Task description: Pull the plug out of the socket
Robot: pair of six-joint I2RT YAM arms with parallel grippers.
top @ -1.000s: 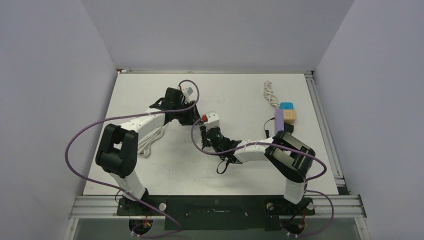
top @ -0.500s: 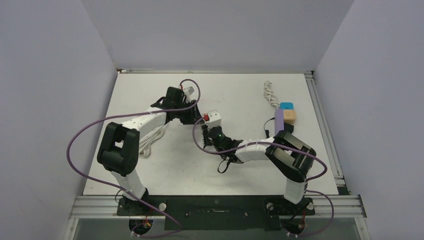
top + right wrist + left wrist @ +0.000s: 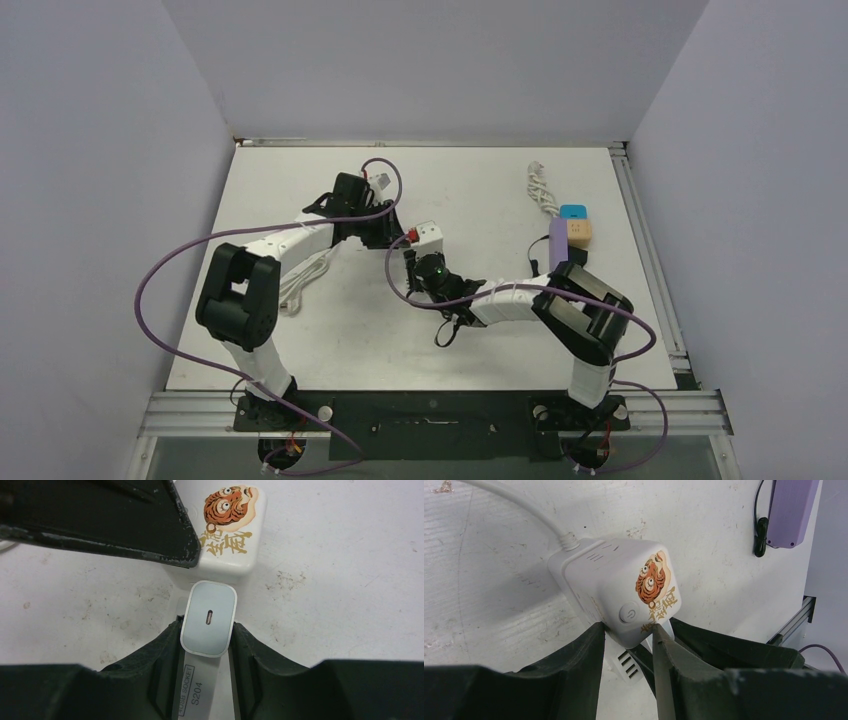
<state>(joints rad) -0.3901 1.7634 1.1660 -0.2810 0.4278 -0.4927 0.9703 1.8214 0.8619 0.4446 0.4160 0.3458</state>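
Right claw [image 3: 207,630] nearest, pinching white plug [image 3: 208,617] by both sides, USB port facing wrist camera. Plug's far end meets side of white tiger-print socket [image 3: 227,530], at middle of table [image 3: 470,190]; whether prongs are seated, cannot tell. Left claw [image 3: 626,632] at socket's near corner, beside plug, one finger each side. White cord [image 3: 524,505] runs from socket. Purple box [image 3: 791,510] farther off.

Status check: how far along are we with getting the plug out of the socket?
Done: the right hand is shut on the plug. In hand: the left hand straddles the tiger-printed socket, but a firm grip is unclear. Left: the pull itself, as the plug looks seated against the socket.
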